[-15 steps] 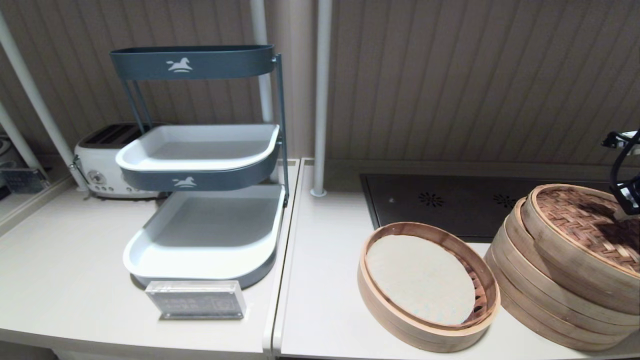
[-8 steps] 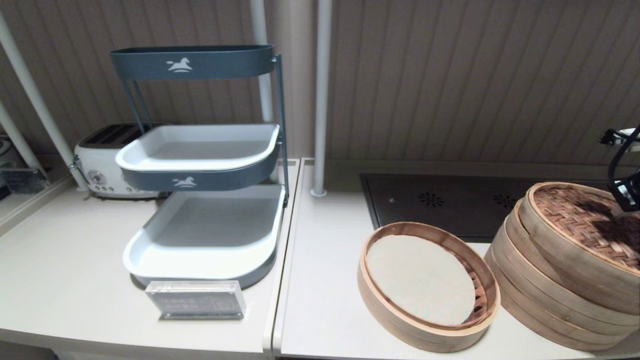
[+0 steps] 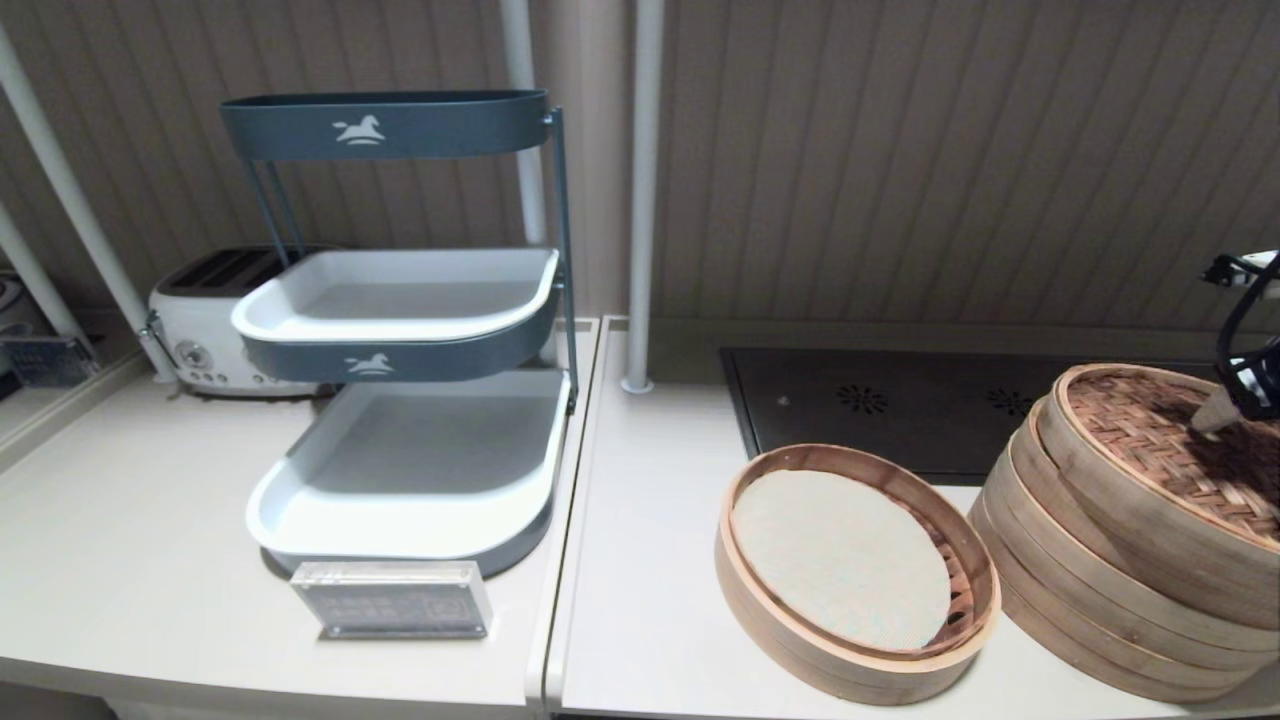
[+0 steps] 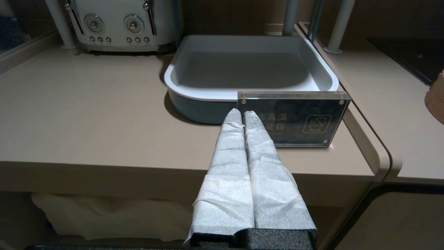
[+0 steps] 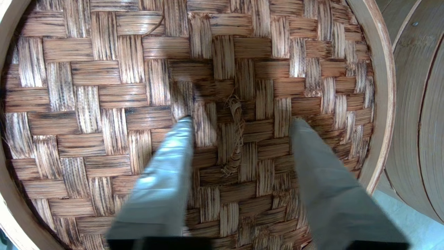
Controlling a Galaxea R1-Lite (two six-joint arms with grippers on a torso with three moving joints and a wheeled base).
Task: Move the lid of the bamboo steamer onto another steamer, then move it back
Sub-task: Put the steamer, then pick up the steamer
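Observation:
The bamboo steamer lid (image 3: 1150, 450), with its reddish-brown woven top and pale rim, lies slightly askew on top of the taller steamer (image 3: 1080, 600) of stacked pale rings at the right edge of the counter. My right gripper (image 3: 1218, 415) hangs just over the lid's middle. In the right wrist view it (image 5: 241, 120) is open, one finger on each side of the small centre loop (image 5: 236, 132), with the woven lid (image 5: 222, 52) filling the frame. My left gripper (image 4: 242, 113) is shut on nothing, parked low in front of the counter edge.
A low single-tier basket (image 3: 850, 685) with a pale round liner stands left of the tall steamer. A black hob (image 3: 880, 400) lies behind. Further left are a three-tier grey rack (image 3: 400, 440), a toaster (image 3: 200, 330), an acrylic sign (image 3: 392, 598) and two white poles.
The right gripper has shifted slightly left over the lid, and a pale fingertip now shows above the weave. The lid has barely moved. The left arm is still.

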